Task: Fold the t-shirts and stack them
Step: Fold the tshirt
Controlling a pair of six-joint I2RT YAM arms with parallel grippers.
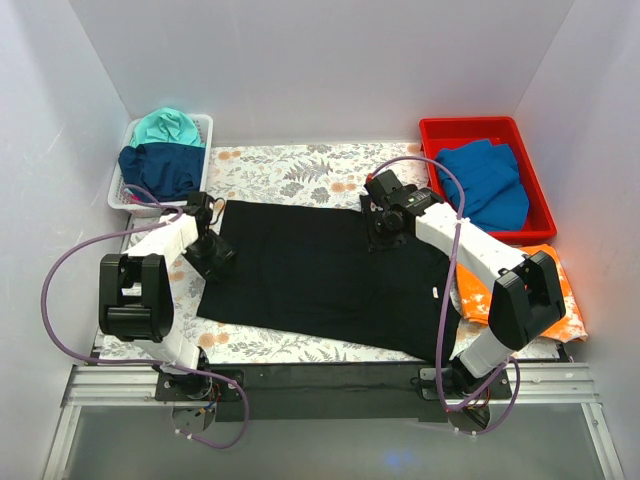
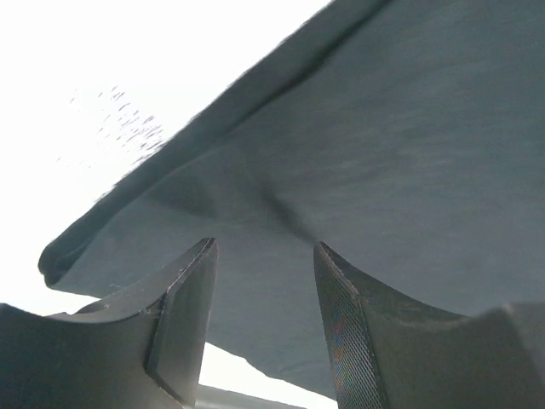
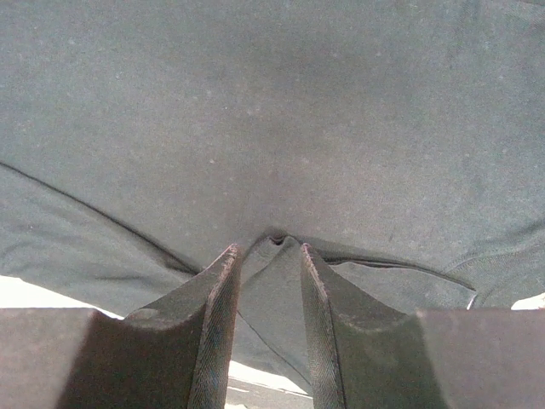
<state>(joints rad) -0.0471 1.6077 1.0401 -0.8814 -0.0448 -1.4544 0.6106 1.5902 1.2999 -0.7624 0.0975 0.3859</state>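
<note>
Black t-shirt [image 1: 320,280] lies spread flat mid-table on the printed table cloth [image 1: 290,170]. Only the top view shows the others: teal shirt [image 1: 165,125] and navy shirt [image 1: 160,165] in a white basket [image 1: 205,125] at 10 o'clock, blue shirt [image 1: 485,180] in a red bin [image 1: 470,124] at 2, orange shirt [image 1: 480,290] at 4. The left gripper [image 1: 210,250] sits at the black shirt's 9 o'clock edge; its wrist view [image 2: 264,256] shows cloth between parted fingers, though I cannot tell whether they grip it. The right gripper [image 1: 385,225], at 1 o'clock, hovers part open above a fold, plain only from its wrist view [image 3: 268,251].
</note>
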